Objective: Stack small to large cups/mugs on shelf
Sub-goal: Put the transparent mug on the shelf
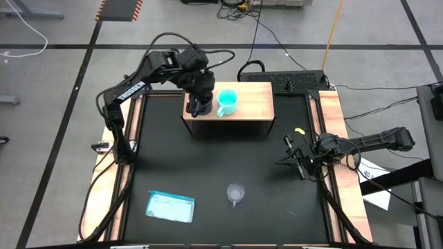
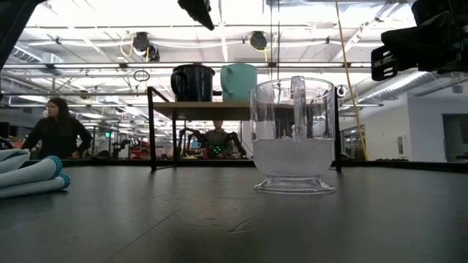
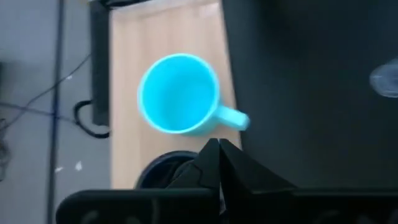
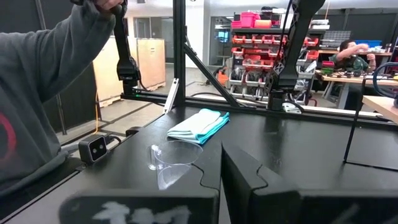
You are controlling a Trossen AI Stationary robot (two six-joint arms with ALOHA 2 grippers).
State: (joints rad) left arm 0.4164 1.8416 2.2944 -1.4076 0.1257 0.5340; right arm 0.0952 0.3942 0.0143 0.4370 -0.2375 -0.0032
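The left tool (image 1: 199, 105) hangs over the shelf (image 1: 252, 104) at the bench's far edge, fingers pressed together and holding nothing, right above the dark navy mug (image 2: 192, 82), which stands on the shelf's left part touching or just beside the turquoise mug (image 1: 227, 102). The clear cup (image 1: 236, 193) stands well apart near the bench's front edge, by a light-blue cloth (image 1: 170, 206). The right tool (image 1: 296, 160) waits near the bench's right edge, its fingers closed and empty.

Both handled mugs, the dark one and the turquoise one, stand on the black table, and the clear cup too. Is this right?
Not quite. In the high view the dark navy handled mug and the turquoise handled mug stand on the light wooden shelf. Only the clear transparent cup stands on the black table.
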